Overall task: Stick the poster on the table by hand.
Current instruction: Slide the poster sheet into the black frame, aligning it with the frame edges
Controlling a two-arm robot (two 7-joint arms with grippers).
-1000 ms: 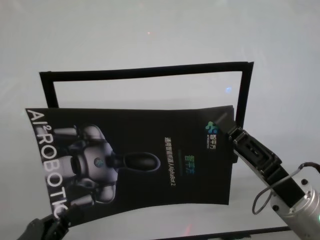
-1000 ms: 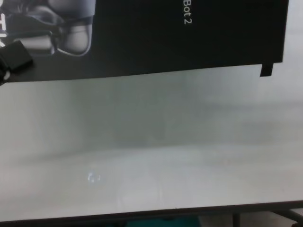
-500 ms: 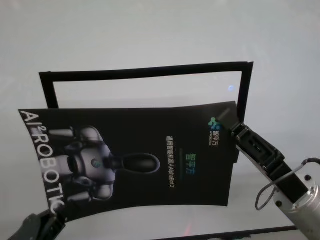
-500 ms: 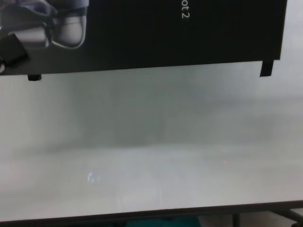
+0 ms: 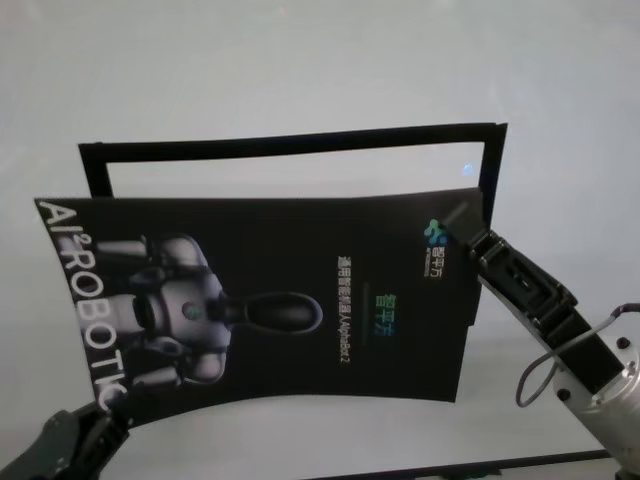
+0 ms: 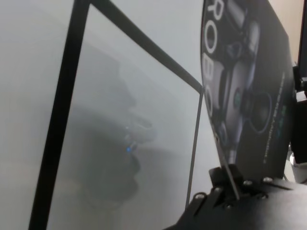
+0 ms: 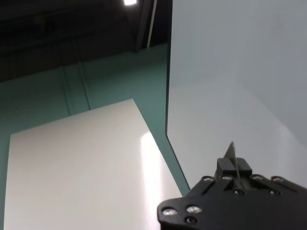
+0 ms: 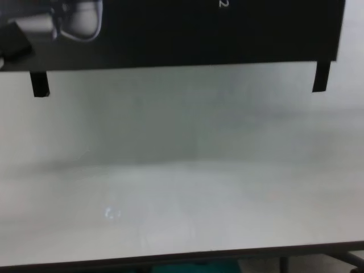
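Pale grey table (image 5: 300,60) filling the head view, black rectangular outline (image 5: 290,143) marked on it. Poster (image 5: 270,300) held up over that outline, bowed, robot picture toward the left side, lettering down its left edge, far part of the outline showing beyond its top edge. Left gripper (image 5: 105,418) at the near-left corner, clamped on the poster's lower left edge. Right gripper (image 5: 470,232) reaching in from the lower right, pinching the poster at its upper right corner, right next to the outline's right side. Over to the left wrist view: black fingers (image 6: 225,179) closed tight on the sheet's thin edge, poster (image 6: 249,96) rising away edge-on, robot picture visible, outline's black lines (image 6: 62,110) on the table beyond. Right wrist view now: fingers (image 7: 233,168) nipped together on a sliver of the poster's corner (image 7: 231,151), pale tabletop (image 7: 240,72) beside it. Chest view last: poster's near edge (image 8: 187,34) hanging clear above the table (image 8: 182,187), the outline's two black side lines showing past it, one left (image 8: 38,83), one right (image 8: 321,77), thin dark table edge along the bottom.
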